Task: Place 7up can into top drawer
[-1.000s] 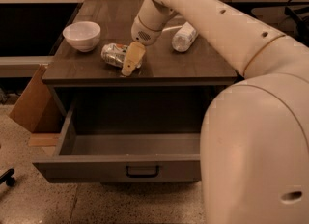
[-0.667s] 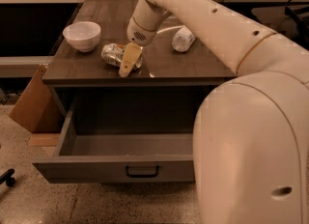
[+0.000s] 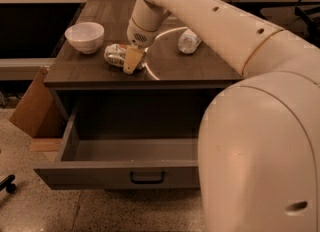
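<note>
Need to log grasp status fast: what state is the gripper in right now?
Gripper: down at the 7up can, which lies on its side on the cabinet top; whether it is open or closed cannot be told.

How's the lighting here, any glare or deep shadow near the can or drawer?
Camera view: warm, dim light; a curved glare streak on the tabletop beside the gripper, which sits at the 7up can; the back of the open top drawer lies in shadow.

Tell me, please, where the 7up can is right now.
In the camera view, the 7up can lies on the cabinet top, left of centre, between the white bowl and the gripper at its right end.
</note>
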Controlling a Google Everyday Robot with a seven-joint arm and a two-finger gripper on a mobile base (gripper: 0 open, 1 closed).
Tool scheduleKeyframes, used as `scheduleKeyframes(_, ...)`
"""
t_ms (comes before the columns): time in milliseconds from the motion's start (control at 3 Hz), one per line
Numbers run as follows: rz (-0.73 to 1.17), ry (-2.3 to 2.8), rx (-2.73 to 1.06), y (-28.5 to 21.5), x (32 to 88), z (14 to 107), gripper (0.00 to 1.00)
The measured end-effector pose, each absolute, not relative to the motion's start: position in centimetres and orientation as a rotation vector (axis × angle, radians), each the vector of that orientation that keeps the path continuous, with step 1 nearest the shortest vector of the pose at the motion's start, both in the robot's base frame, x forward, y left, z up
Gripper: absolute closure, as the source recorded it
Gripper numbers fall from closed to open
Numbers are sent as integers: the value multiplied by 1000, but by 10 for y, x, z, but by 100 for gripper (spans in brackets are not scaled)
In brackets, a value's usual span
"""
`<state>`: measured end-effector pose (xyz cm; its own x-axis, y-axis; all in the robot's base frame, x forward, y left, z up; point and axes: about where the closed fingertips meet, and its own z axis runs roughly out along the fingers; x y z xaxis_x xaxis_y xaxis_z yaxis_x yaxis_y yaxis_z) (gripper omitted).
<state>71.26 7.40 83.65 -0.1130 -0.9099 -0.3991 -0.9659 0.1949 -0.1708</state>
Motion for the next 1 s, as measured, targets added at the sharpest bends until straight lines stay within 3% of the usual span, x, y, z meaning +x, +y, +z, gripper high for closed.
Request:
scheduleKeyframes(667,232,1953,-1777,74,673,863,85)
scheduleKeyframes(1000,284,1878,-1778,63,645,878,100)
